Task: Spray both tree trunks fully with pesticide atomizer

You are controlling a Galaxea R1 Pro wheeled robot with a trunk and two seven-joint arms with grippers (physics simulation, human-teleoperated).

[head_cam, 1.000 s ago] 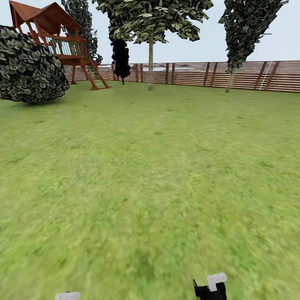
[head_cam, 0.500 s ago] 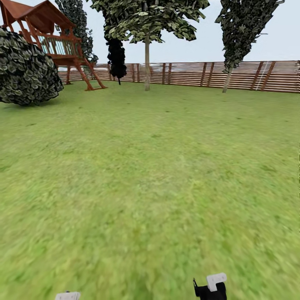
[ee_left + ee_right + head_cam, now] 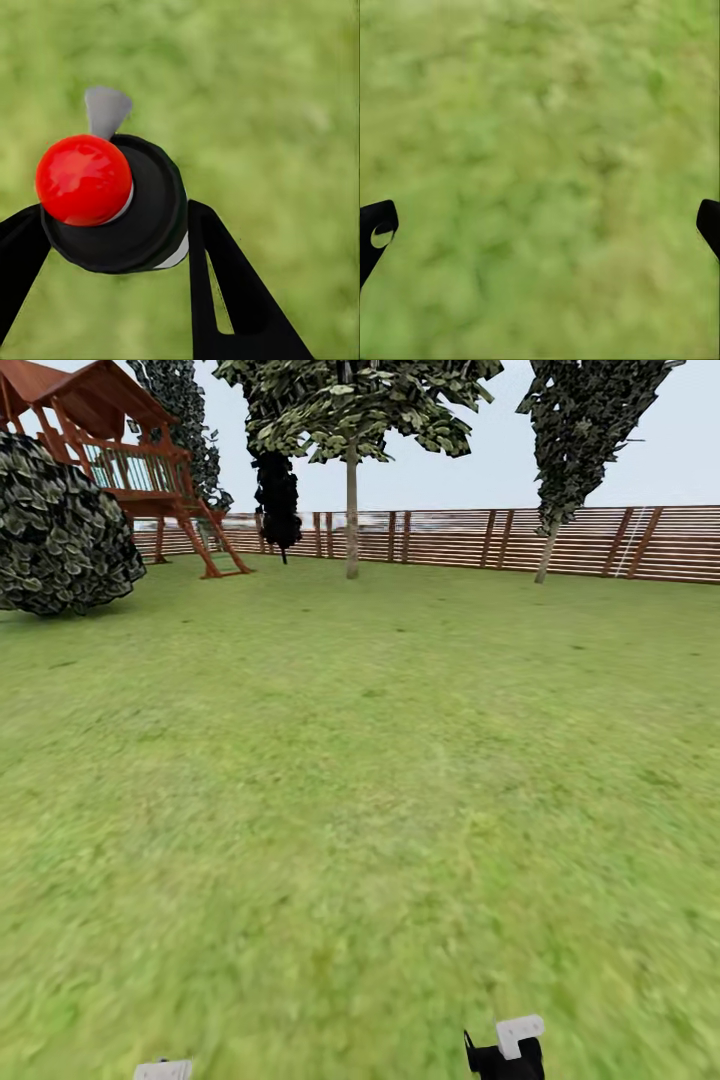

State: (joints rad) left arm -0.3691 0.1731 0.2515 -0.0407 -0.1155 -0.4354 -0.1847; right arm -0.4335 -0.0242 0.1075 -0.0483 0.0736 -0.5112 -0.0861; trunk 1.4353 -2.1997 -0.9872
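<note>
I am driving across a lawn point(image 3: 360, 810) with the atomizer point(image 3: 112, 202) already in my left gripper point(image 3: 112, 247). In the left wrist view its black round body sits in the middle left of the frame, red knob facing the camera and a small grey nozzle poking out beyond it; one dark finger point(image 3: 225, 300) presses its side at lower right and the other comes in at the lower left edge, so the fingers are clamped on the bottle. I judge it is held this way, nozzle pointing forward, so that I can aim the spray once I reach a trunk. My right gripper point(image 3: 540, 225) holds nothing: its two black fingertips point(image 3: 375, 232) sit at the far left and far right edges of its frame, spread wide over blurred grass. I take it that this arm is just parked out of the way while I travel. In the head view, a tree point(image 3: 352, 510) with a thin pale trunk stands at upper centre, in front of a brown slatted fence point(image 3: 600, 540) running across the upper right. A second, leaning tree point(image 3: 548, 550) stands at upper right. A wooden playhouse point(image 3: 120, 450) and a round bush point(image 3: 60, 530) fill the upper left. No white specks show on either trunk from here, so spraying looks not yet begun on them.
</note>
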